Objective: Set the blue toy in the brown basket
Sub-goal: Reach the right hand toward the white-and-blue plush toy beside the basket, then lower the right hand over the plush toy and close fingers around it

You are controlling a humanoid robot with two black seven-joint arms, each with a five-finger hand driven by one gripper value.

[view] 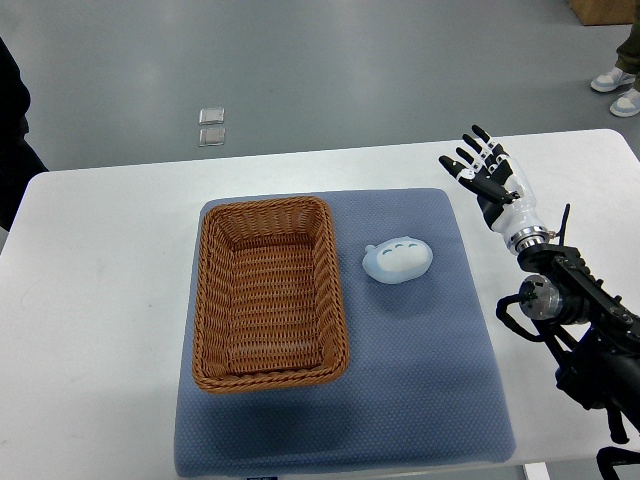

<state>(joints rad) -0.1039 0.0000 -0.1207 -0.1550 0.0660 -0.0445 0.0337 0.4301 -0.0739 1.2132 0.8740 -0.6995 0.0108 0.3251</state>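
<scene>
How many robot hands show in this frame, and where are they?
1. The right hand hovers open over the table's far right, beyond the blue mat, clear of the blue toy and basket. No left hand shows.

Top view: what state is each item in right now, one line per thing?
Brown basket: upright on the blue mat, empty.
Blue toy: lying on the mat right of the basket, not held.
Blue mat: flat on the white table.
Right robot hand: open, fingers spread, above the table, holding nothing.
</scene>
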